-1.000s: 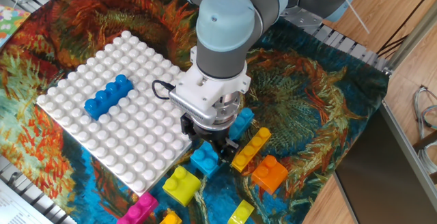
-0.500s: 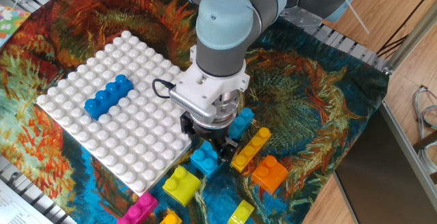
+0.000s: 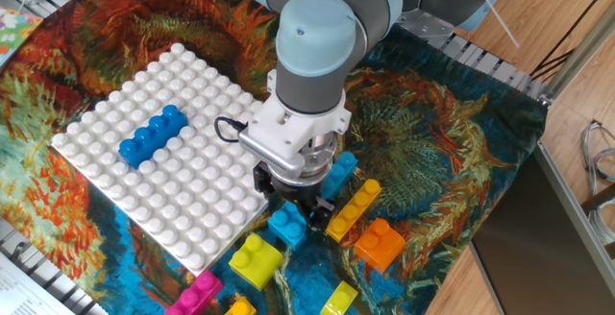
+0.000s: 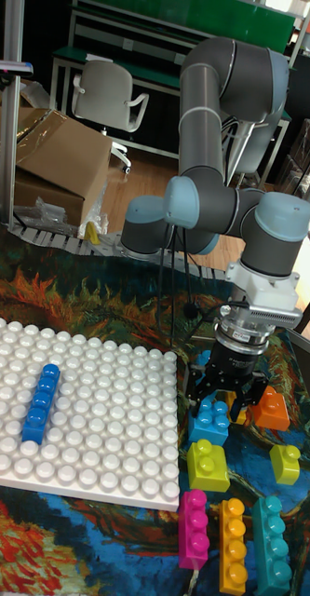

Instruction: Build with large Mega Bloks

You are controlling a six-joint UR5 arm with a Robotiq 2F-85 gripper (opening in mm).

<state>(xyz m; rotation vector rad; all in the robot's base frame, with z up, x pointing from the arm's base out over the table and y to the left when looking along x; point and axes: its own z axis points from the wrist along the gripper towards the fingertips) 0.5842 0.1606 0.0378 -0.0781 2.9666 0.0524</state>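
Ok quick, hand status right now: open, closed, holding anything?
Hand: open, fingers spread on either side of the light blue block on the cloth, not closed on it.

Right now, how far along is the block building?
Early on. Done: one dark blue brick sits pressed onto the white baseplate. In hand: the hand is down over a light blue brick beside the plate, fingers straddling it; whether it grips, I cannot tell. Left: the yellow, orange and pink bricks lie loose on the cloth.
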